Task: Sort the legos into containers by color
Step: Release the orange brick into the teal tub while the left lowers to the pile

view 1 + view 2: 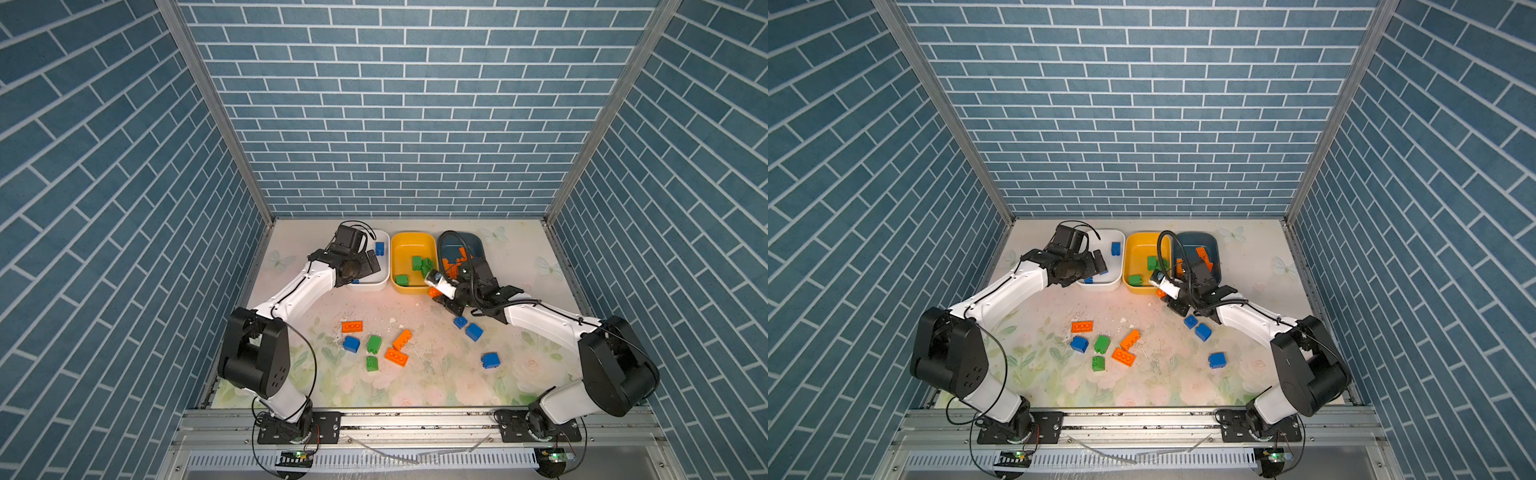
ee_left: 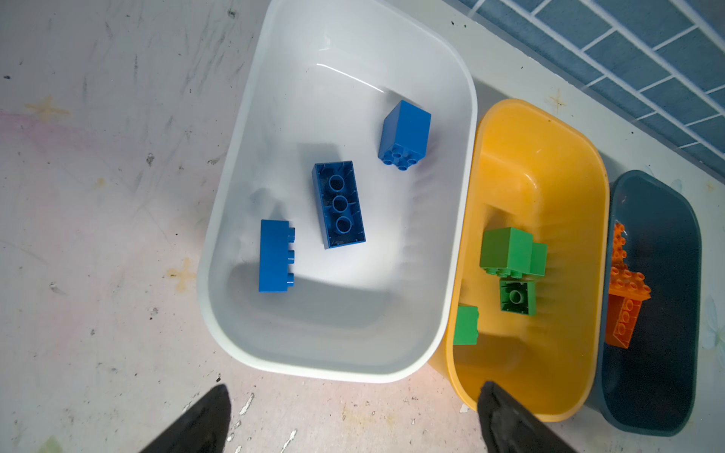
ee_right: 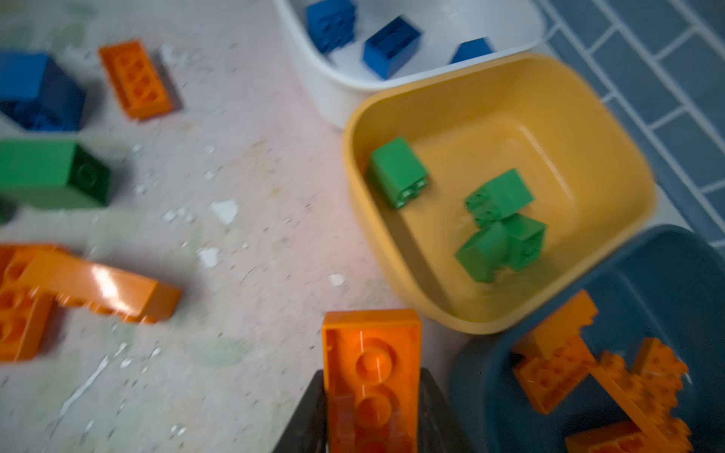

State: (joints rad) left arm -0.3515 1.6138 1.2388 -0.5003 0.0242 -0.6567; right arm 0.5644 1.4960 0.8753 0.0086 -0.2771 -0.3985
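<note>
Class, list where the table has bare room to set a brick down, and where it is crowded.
Free: between teal tub and right wall; between loose bricks and front rail. Crowded: among those bricks and around the right gripper.

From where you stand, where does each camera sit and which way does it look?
Top views: twin eyes high above the front edge, looking down at the table; left arm and right arm show whole.
Left wrist: on the left arm, looking down into the white tub; fingertips of the open left hand show.
Right wrist: on the right arm, facing the yellow tub; the right hand, shut on an orange brick, shows.
Both wrist views share the yellow tub.
</note>
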